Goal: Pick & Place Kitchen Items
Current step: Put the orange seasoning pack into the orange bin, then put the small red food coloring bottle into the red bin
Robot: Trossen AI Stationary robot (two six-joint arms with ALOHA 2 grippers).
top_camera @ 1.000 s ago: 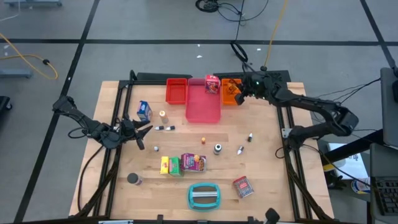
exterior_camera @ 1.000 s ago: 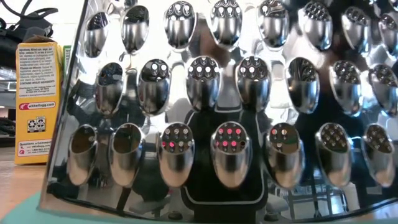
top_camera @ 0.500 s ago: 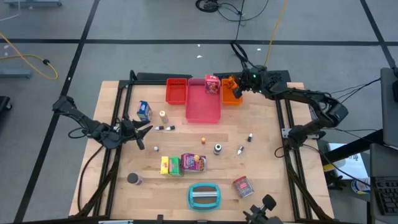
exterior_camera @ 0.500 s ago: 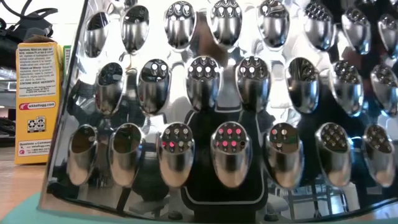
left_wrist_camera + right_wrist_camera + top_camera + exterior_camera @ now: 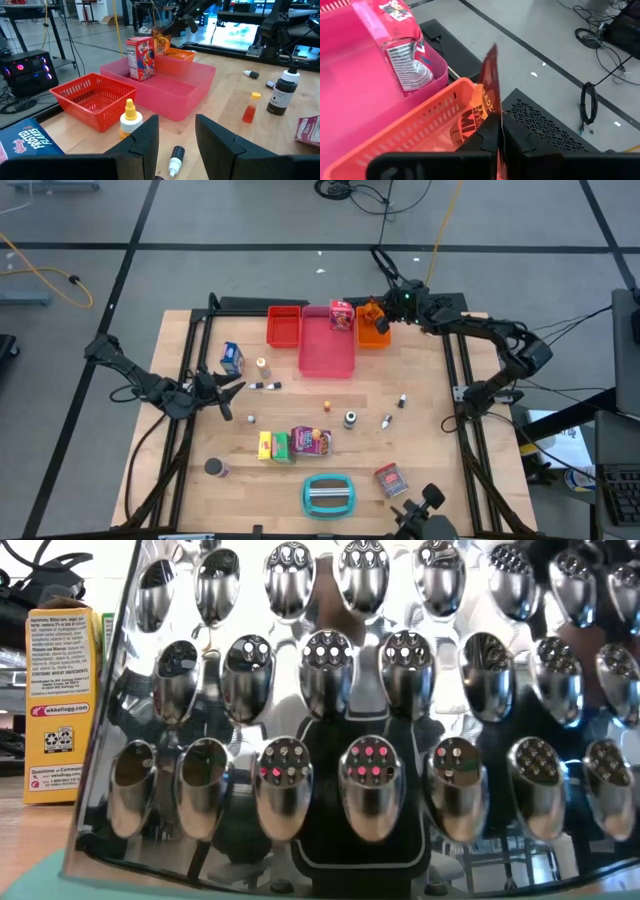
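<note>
The right pincer is held over the orange plastic basket at the far edge of the wooden surface, its fingers pressed together on a thin orange-and-black seasoning packet, whose lower end hangs inside the basket. Just beside the basket, a red-and-white cereal box is seen standing at the far end of the pink plastic tray, with a red mesh basket on the tray's other side.

The left pincer is stationed well above the left part of the surface, its fingers parted with nothing between them. Close ahead of it lie a black-and-white marker and a small yellow-capped bottle, with a blue-and-white cereal box nearby.

Nearer the middle are scattered a tiny orange bottle, a dark white-capped bottle, yellow and green boxes and a purple packet. A dark can, a red-and-white box and a teal-and-grey grater are set along the near edge.
</note>
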